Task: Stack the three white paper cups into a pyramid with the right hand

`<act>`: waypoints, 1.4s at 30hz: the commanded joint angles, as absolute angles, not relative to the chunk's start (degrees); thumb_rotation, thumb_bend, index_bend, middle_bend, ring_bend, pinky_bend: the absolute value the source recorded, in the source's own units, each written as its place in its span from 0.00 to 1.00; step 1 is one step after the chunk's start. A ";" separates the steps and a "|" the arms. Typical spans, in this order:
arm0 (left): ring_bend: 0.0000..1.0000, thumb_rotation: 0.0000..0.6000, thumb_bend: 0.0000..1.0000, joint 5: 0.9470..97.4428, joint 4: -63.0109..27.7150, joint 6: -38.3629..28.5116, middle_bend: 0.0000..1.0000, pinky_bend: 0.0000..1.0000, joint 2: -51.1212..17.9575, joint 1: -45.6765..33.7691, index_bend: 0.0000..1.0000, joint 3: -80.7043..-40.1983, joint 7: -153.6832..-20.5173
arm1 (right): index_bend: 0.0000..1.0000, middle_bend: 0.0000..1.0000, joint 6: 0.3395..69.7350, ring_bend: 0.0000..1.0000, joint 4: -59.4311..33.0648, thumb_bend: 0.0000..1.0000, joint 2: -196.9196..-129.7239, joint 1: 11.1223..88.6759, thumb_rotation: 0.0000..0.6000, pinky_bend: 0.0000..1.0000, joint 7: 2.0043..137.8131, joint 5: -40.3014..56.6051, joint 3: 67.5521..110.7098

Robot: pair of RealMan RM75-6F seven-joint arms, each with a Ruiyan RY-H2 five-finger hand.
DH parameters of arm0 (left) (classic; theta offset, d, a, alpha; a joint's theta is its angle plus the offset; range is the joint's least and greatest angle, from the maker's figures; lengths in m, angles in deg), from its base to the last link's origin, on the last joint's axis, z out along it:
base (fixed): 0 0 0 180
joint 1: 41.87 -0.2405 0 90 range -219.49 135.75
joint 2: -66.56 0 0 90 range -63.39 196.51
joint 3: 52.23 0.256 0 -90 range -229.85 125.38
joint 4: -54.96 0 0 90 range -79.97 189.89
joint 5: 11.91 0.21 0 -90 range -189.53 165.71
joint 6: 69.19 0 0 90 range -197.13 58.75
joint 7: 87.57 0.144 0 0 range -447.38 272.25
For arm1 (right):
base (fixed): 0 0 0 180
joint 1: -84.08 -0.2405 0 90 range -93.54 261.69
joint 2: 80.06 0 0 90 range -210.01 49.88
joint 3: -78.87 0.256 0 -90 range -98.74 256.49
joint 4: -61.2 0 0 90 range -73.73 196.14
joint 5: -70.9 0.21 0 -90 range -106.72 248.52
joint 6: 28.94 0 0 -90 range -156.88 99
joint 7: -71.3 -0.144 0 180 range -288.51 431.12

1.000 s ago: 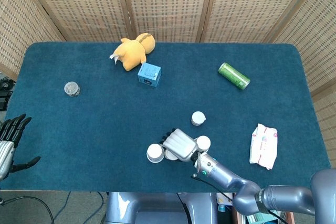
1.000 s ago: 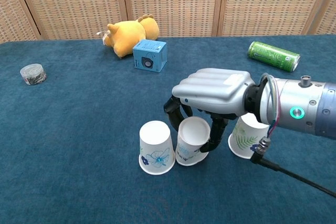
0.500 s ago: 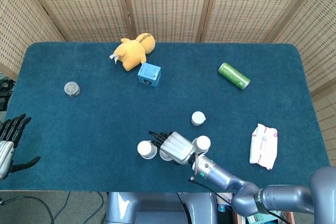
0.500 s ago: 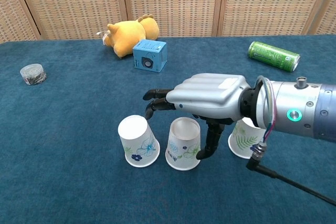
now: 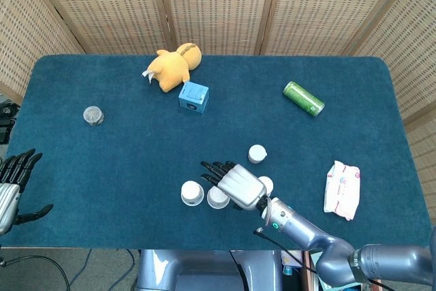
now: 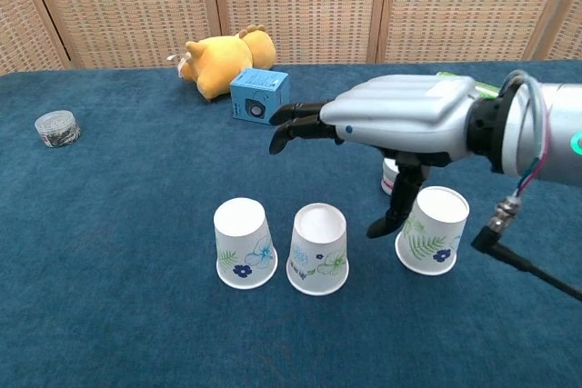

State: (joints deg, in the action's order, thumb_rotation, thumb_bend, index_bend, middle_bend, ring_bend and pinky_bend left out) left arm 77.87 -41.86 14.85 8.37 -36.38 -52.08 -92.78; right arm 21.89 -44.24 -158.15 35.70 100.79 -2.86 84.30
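Fingers point(image 6: 296, 124) of the right hand point(image 6: 400, 120) stretched out and apart, holding nothing, raised above the bench point(image 6: 109, 252) over the cups. Thumb pointing down, between the middle cup point(image 6: 318, 249) and the right cup point(image 6: 431, 230). Three white paper cups upside down in one row at the near side: left cup point(image 6: 244, 243), middle cup just beside it, right cup a little apart. Further out: a small white container point(image 5: 257, 153) behind the hand, blue box point(image 6: 258, 95) and yellow plush toy point(image 6: 223, 60) far, green can point(image 5: 303, 98) far right, white packet point(image 5: 341, 189) right, small round jar point(image 6: 56, 127) far left. Left hand point(image 5: 15, 180) at the left edge, fingers apart, empty.
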 commanded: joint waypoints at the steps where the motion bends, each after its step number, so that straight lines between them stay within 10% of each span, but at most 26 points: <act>1: 0.00 1.00 0.18 78.13 -42.09 15.12 0.00 0.00 8.34 -36.49 0.00 -52.00 -92.50 | 0.16 0.05 23.47 0.11 -45.96 0.19 -153.76 37.52 1.00 0.22 101.03 -1.74 83.50; 21: 0.00 1.00 0.18 78.42 -42.15 15.49 0.00 0.00 8.04 -36.70 0.00 -51.79 -91.62 | 0.16 0.21 18.50 0.20 -38.71 0.19 -152.06 39.20 1.00 0.27 94.41 2.37 80.35; 42: 0.00 1.00 0.18 77.87 -42.41 14.82 0.00 0.00 8.10 -36.53 0.00 -51.78 -91.71 | 0.43 0.48 21.86 0.43 -28.86 0.28 -157.78 41.57 1.00 0.56 82.13 -9.34 79.83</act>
